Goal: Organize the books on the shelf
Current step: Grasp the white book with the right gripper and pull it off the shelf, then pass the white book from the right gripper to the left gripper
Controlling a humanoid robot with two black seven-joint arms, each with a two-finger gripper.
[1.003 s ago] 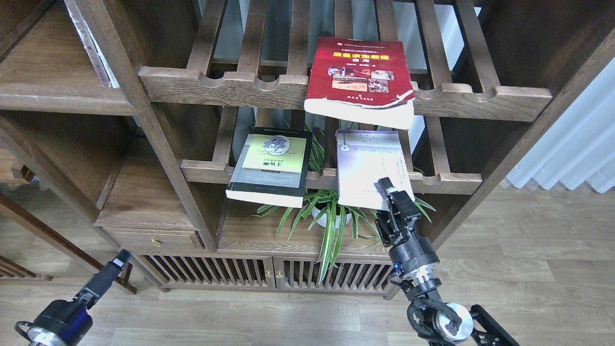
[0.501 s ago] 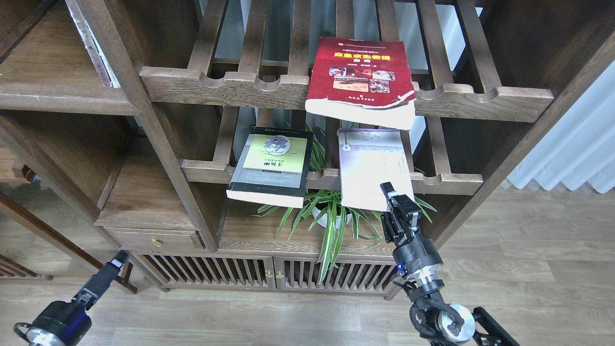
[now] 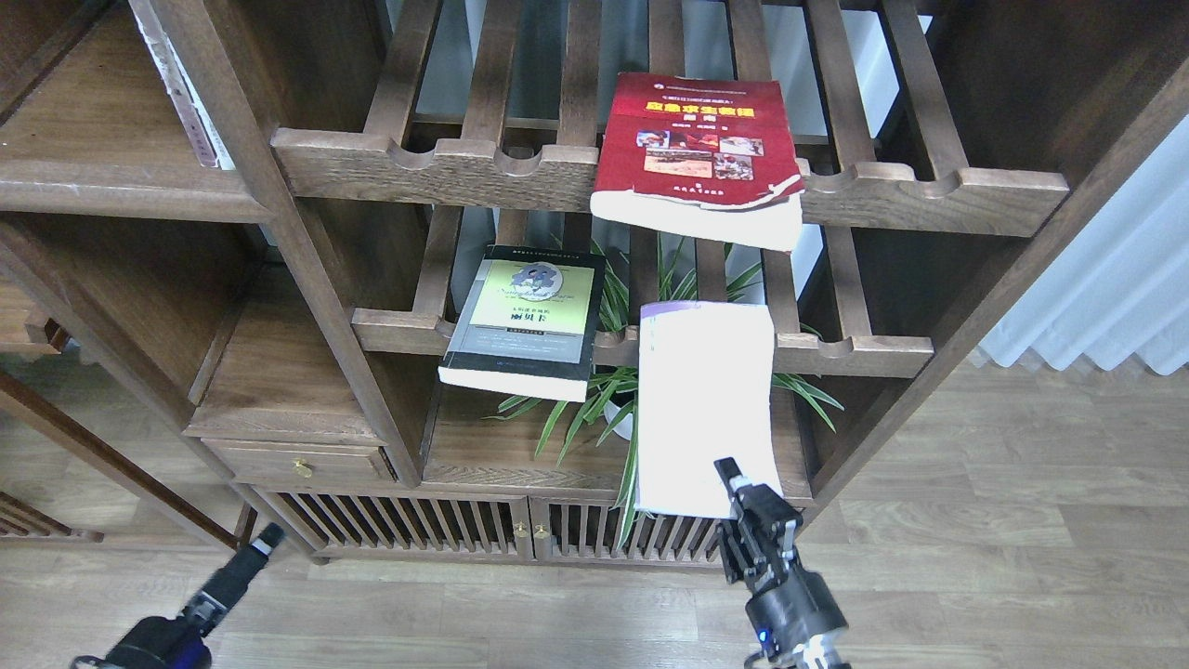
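My right gripper [image 3: 732,476] is shut on the lower edge of the pale lavender-white book [image 3: 706,409] and holds it in the air in front of the cabinet, below the lower slatted rack. The thick red book [image 3: 697,139] lies on the upper slatted rack and overhangs its front rail. The black-bordered book with a yellow-green panel [image 3: 525,316] lies on the lower rack and also overhangs. The solid dark-brown shelf [image 3: 102,190] is at the upper left. My left gripper [image 3: 265,539] is low at the left, small and dark, far from the books.
A spider plant in a white pot [image 3: 613,413] stands on the board under the lower rack, partly hidden by the held book. A cabinet upright [image 3: 307,279] separates the racks from the left shelves. A thin white edge [image 3: 181,102] leans at the upper left. Wooden floor lies below.
My right gripper has pulled the lavender-white book off the lower rack, down and toward me. My left arm has dropped lower and shifted a little to the right.
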